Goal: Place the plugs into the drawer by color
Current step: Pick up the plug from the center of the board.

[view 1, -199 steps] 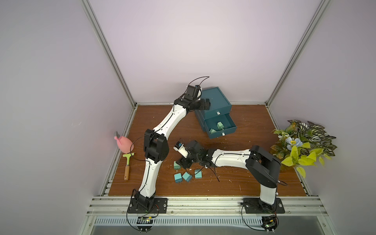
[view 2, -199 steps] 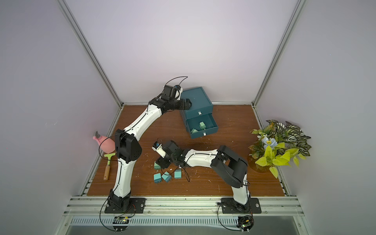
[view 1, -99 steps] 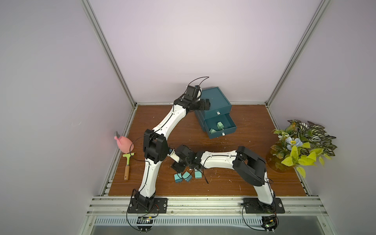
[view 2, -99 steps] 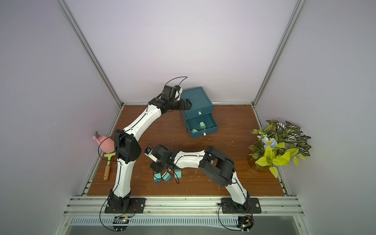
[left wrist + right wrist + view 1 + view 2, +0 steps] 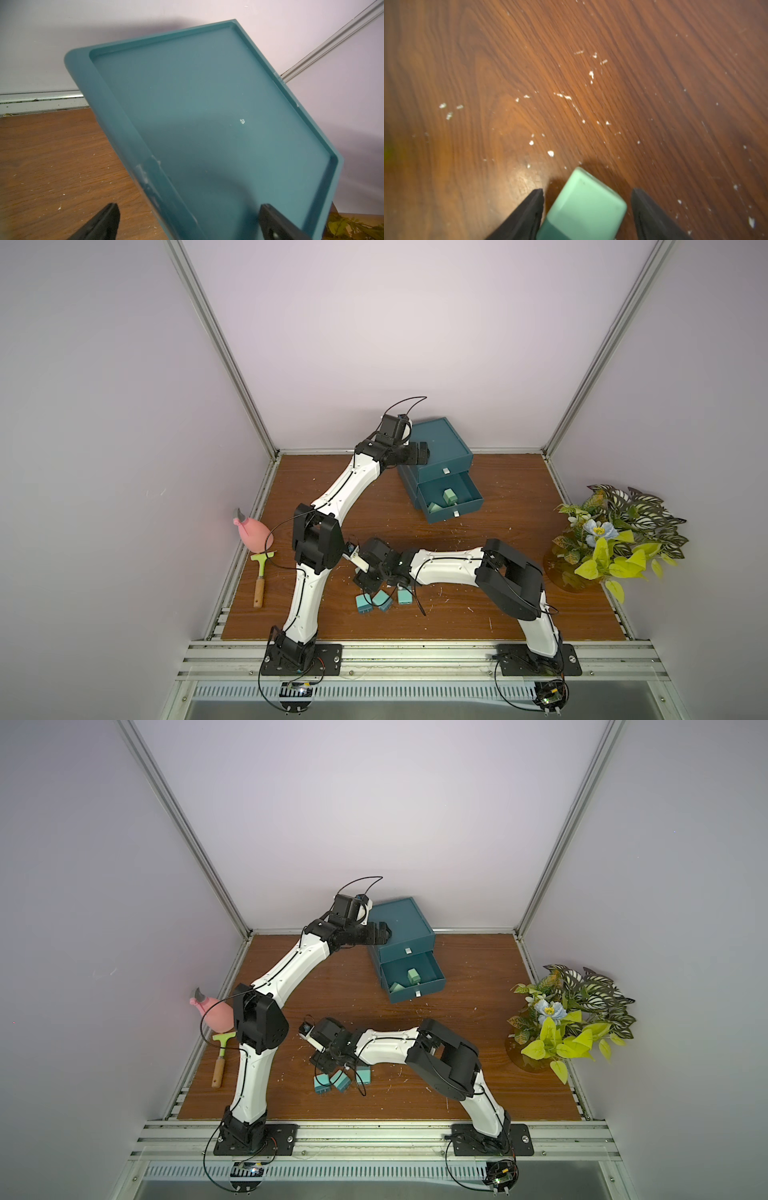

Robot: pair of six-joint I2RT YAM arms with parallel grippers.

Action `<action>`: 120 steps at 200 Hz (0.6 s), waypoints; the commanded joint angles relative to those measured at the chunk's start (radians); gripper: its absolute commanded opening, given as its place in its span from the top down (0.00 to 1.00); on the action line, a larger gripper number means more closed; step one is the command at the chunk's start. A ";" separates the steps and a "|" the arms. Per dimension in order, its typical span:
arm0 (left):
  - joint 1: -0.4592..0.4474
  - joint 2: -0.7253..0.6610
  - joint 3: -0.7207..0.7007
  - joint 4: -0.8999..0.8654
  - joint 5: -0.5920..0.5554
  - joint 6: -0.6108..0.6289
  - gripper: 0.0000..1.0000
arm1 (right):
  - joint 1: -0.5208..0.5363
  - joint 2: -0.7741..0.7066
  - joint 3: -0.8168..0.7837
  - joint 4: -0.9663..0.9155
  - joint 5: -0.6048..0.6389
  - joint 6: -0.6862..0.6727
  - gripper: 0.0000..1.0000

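Change, top views: the right gripper [image 5: 365,578] has been lowered a little beside the turquoise plugs [image 5: 383,600] and turned slightly. The left gripper [image 5: 422,452], the chest and its contents are found as before.
Chest, top views: it is set at the back of the table [image 5: 498,605]. The top drawer is shut and the open drawer [image 5: 463,489] below it is pulled out. Whether that is the middle or the lowest one cannot be told.
Open drawer: two green plugs [image 5: 449,497] are held in it, one near the middle and one by a front corner, in both top views.
Table plugs: three turquoise plugs are clustered just beside the right gripper [image 5: 322,1058].
Edges: a pink toy [image 5: 253,533] and a hand tool [image 5: 261,580] are laid at the robot's left edge, and a plant [image 5: 615,539] at the right.
Left wrist view: the chest's recessed top [image 5: 207,114] is seen. The left gripper [image 5: 188,205] is released and spread wide, one finger over the table and one over the chest.
Right wrist view: a light green plug [image 5: 583,205] is seen lying on the table between the parted jaws of the right gripper [image 5: 587,190]. A gap is left on each side, so it is not gripped.
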 commanded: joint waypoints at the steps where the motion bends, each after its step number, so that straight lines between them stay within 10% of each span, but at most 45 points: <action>1: 0.009 -0.025 -0.012 -0.017 0.015 0.000 0.01 | 0.001 -0.071 -0.011 -0.008 0.038 0.025 0.27; 120: 0.009 -0.023 -0.014 -0.014 0.021 -0.005 0.00 | -0.022 -0.065 -0.029 -0.008 0.058 0.075 0.27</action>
